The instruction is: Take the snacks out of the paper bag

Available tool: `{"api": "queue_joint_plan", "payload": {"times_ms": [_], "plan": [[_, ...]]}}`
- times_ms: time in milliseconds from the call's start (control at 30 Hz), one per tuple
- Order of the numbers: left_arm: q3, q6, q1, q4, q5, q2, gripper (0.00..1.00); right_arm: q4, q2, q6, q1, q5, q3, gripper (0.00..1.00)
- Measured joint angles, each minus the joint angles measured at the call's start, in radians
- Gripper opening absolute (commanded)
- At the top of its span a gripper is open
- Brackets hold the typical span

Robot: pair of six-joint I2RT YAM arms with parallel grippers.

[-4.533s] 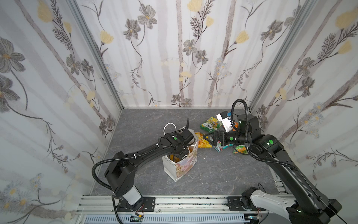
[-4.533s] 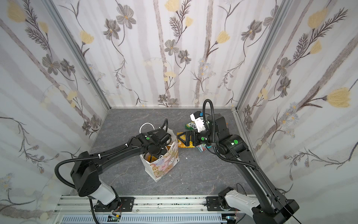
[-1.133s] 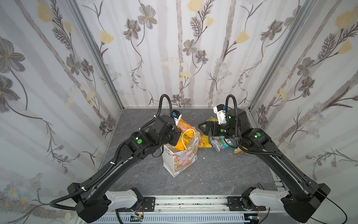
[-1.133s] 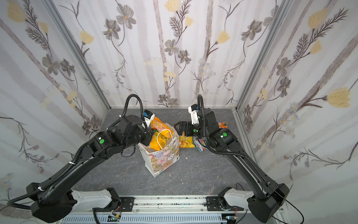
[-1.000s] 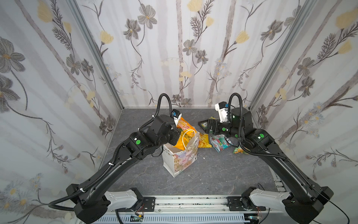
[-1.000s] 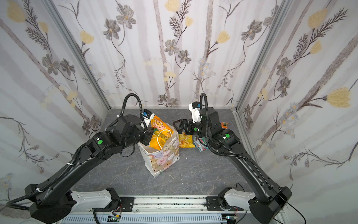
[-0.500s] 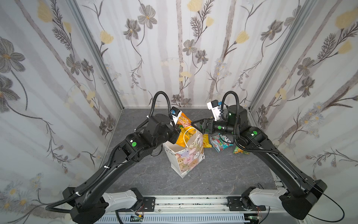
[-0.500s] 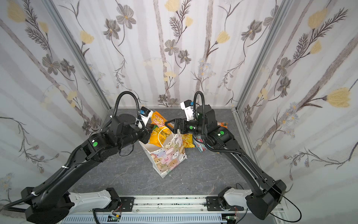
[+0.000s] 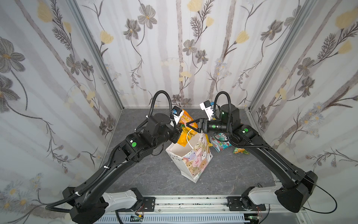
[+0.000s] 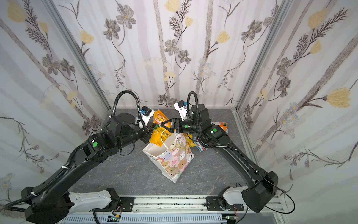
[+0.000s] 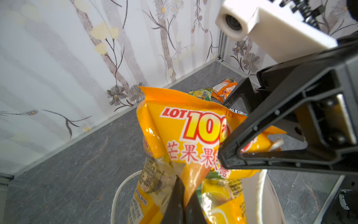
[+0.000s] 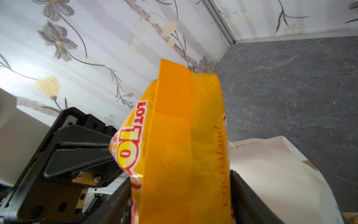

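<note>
My left gripper (image 11: 183,187) pinches the mango packet (image 11: 174,135), which sticks up from the bag (image 9: 193,161). My right gripper (image 9: 191,125) is part-open, straddling the packet's top.

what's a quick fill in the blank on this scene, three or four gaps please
1. The left gripper is shut on the mango packet, which is printed LOT ___.
2. The right gripper has one jaw on each ___ of that packet.
3. The paper bag shows cartoon ___ faces.
4. Its cord handle is ___ in colour.
Missing words: 100; side; animal; white
</note>
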Motion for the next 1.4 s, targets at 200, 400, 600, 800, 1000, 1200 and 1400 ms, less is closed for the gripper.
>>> {"api": "queue_joint_plan", "payload": {"times_ms": [200,400,600,800,1000,1200,1400], "plan": [[0.000,0.022,-0.005,-0.002,0.010,0.013,0.02,0.002,0.002,0.018,-0.002,0.001,0.000,0.38],[-0.001,0.040,-0.026,0.022,0.024,0.012,0.50,0.002,0.008,0.034,0.000,-0.006,-0.002,0.23],[-0.061,0.011,-0.034,0.111,-0.003,-0.077,0.65,0.003,0.007,0.034,0.000,-0.006,-0.008,0.17],[-0.076,-0.131,0.031,0.100,-0.151,-0.151,0.67,0.007,-0.011,0.034,-0.003,-0.002,-0.030,0.11],[-0.043,-0.344,0.220,-0.031,-0.075,-0.131,0.63,0.010,-0.042,0.035,-0.003,0.005,-0.055,0.04],[-0.090,-0.532,0.285,-0.107,0.216,-0.119,0.61,0.041,-0.060,0.051,-0.005,0.038,-0.055,0.00],[-0.251,-0.719,0.287,-0.070,0.462,-0.189,0.69,0.067,-0.071,0.071,-0.005,0.065,-0.062,0.00]]}}
